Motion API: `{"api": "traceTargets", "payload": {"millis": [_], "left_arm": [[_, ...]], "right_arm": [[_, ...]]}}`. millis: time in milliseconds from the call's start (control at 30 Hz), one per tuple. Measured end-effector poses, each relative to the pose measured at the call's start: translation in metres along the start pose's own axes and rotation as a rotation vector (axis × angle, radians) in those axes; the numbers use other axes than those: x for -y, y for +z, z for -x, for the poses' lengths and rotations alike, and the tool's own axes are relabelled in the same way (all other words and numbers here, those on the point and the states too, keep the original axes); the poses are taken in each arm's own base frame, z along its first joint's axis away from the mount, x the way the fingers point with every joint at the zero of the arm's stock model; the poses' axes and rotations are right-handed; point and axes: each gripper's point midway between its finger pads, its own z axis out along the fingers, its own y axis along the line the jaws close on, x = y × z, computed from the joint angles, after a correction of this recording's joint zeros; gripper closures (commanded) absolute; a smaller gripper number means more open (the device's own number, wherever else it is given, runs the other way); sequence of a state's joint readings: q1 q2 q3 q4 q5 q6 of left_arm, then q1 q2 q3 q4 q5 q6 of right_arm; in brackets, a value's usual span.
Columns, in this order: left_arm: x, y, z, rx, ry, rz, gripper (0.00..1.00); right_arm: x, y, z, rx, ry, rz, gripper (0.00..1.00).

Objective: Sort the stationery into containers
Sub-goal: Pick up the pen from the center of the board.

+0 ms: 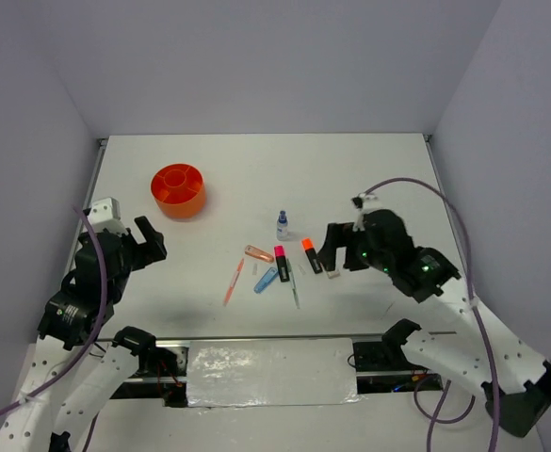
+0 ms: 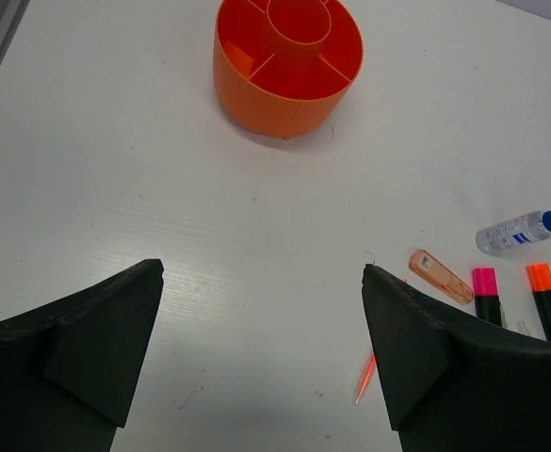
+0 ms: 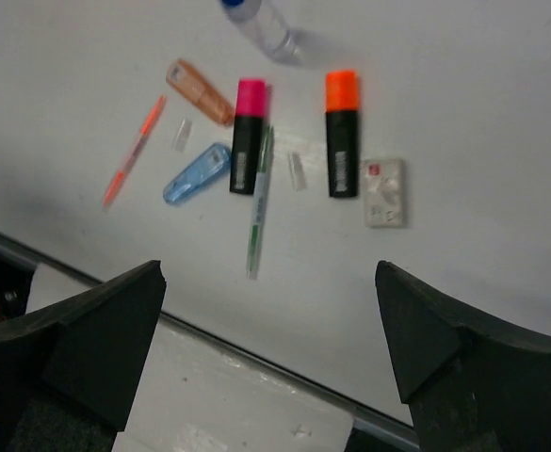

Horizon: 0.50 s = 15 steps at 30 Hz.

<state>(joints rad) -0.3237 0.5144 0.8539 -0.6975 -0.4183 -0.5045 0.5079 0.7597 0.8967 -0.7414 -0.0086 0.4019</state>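
Both pairs of jaws stand wide apart and hold nothing. Left arm rises from its base at the near left edge of the worktop, folds at the elbow and points its wrist forward and to the right; the left jaws hang above bare surface, tilted down, with the stationery off to their right. Right arm climbs from the near right corner and bends leftward, so the right jaws hover just right of the stationery cluster, above the worktop and touching none of it.

Nearest in that cluster lies the green pen, lengthwise front to back. Left of it are the blue marker and, further left, the thin orange pen, both slanted. The white eraser lies on the right side, just beside the black end of the orange-tipped highlighter. The pink-tipped highlighter lies parallel to that one, alongside the green pen's far end. A peach translucent piece sits just left of the pink tip. Beyond them stands the blue-capped bottle, upright.

Farthest, well apart to the left, the orange organiser cup stands upright; the compartments in view hold nothing
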Motion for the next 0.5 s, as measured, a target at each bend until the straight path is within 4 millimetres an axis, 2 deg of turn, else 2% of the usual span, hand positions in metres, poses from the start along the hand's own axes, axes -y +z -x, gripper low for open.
{"api": "traceTargets", "payload": {"millis": [33, 100, 233, 333, 433, 500], "left_arm": [[0.0, 0.001, -0.001, -0.005, 0.002, 0.001, 0.01], [0.001, 0.002, -0.002, -0.01, 0.004, 0.0, 0.01], [0.002, 0.004, -0.003, -0.018, 0.008, 0.001, 0.01], [0.002, 0.005, -0.005, -0.027, 0.012, 0.001, 0.01], [0.003, 0.006, -0.006, -0.034, 0.014, 0.002, 0.01], [0.003, 0.007, -0.006, -0.036, 0.015, 0.001, 0.01]], "right_arm": [[-0.009, 0.012, -0.018, -0.057, -0.024, 0.009, 0.0], [-0.017, 0.022, -0.042, -0.116, -0.046, 0.009, 0.0], [-0.033, 0.039, -0.071, -0.164, -0.073, 0.007, 0.02], [-0.045, 0.059, -0.092, -0.221, -0.113, -0.025, 0.07], [-0.041, 0.086, -0.123, -0.312, -0.16, -0.104, 0.16], [-0.034, 0.096, -0.134, -0.345, -0.179, -0.149, 0.22]]}}
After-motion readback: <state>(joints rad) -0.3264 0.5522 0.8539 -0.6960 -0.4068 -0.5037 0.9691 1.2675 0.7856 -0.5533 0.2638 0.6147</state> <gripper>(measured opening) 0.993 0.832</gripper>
